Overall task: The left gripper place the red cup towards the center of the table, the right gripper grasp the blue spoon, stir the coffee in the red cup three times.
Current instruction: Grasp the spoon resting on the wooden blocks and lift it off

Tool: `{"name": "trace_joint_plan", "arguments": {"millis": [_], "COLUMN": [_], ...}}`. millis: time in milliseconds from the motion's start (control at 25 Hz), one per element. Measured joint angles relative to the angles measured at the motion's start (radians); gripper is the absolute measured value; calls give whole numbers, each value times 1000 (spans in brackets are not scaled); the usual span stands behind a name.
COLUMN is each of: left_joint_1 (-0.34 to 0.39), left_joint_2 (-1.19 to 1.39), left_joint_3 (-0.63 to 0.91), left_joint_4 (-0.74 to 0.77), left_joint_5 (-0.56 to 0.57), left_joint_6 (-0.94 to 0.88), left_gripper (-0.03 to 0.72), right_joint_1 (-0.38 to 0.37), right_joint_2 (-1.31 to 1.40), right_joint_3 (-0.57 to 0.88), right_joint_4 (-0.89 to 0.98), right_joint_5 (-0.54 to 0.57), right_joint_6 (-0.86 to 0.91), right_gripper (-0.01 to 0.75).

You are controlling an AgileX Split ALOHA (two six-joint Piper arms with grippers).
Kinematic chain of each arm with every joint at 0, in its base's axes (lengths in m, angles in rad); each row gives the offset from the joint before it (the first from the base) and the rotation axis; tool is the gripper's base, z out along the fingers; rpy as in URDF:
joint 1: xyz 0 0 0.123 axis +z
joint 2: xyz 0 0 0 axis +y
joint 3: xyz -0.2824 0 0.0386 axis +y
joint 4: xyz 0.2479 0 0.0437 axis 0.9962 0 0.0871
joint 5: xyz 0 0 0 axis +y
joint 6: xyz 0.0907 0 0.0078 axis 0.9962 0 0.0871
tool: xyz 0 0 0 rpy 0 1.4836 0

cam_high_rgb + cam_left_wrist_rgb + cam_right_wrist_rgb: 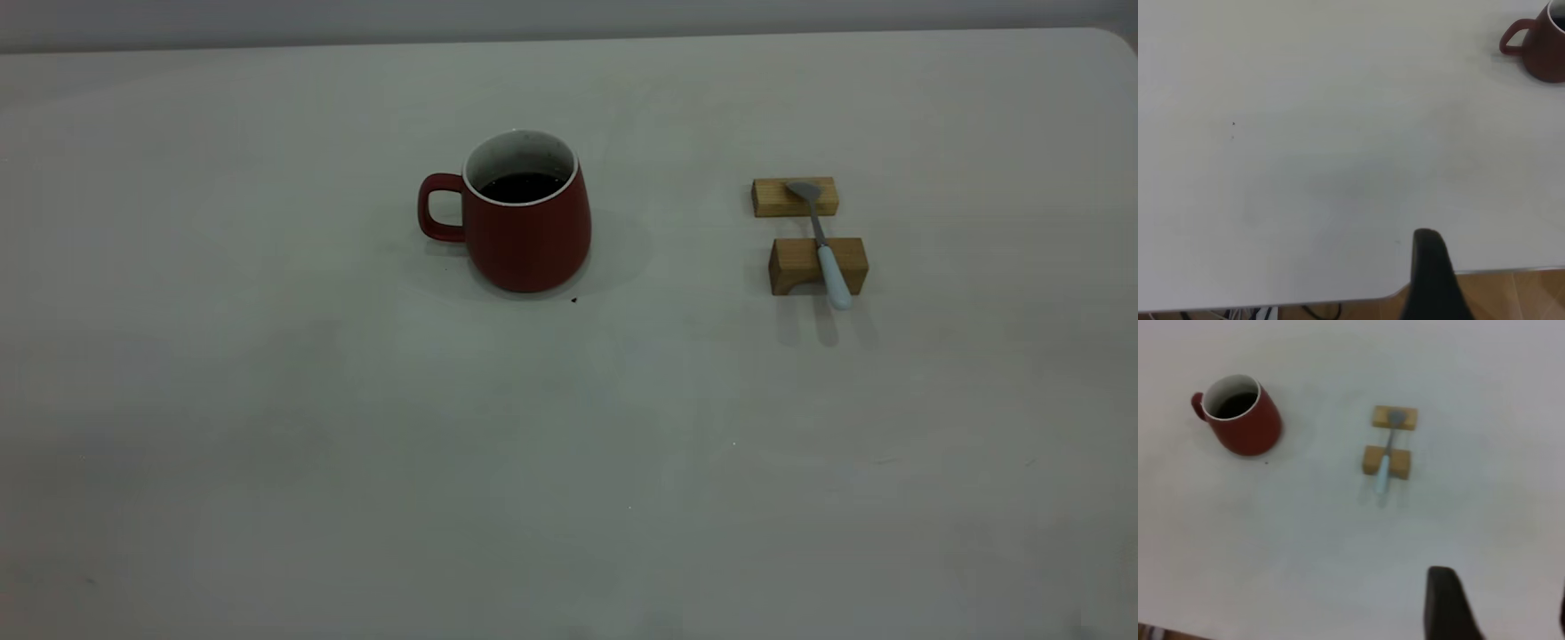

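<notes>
The red cup (527,213) is seen standing upright on the table (267,427), near its middle. Dark coffee (522,187) is held inside it, and its handle is turned to the exterior view's left. The blue spoon (822,244) is laid across two small wooden blocks (805,233), well to the right of the cup. Only one black finger (1431,277) of the left gripper is seen, but the gripper is spread wide. The right gripper (1501,610) is held wide open above the table, with nothing in it.
</notes>
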Motion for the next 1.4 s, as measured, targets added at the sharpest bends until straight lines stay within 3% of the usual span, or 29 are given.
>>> {"name": "trace_joint_plan", "arguments": {"millis": [120, 440, 640, 1000, 1240, 1400], "left_joint_1": [0, 0, 0, 0, 0, 0], "left_joint_2": [0, 0, 0, 0, 0, 0], "left_joint_3": [0, 0, 0, 0, 0, 0], "left_joint_4": [0, 0, 0, 0, 0, 0], "left_joint_5": [1, 1, 1, 1, 1, 1], "left_joint_6": [0, 0, 0, 0, 0, 0], "left_gripper": [558, 558, 558, 558, 558, 558], "right_joint_1": [0, 8, 117, 208, 221, 221], "right_joint_2": [231, 852, 1196, 1652, 1777, 1836], "right_joint_3": [-35, -209, -358, -705, -834, -882], "right_joint_4": [95, 448, 497, 301, 69, 17], "right_joint_5": [-69, -132, -161, -132, -128, -121], "right_joint_6": [-78, -349, -361, -106, 119, 172], "right_gripper": [522, 538, 538, 513, 512, 512]}}
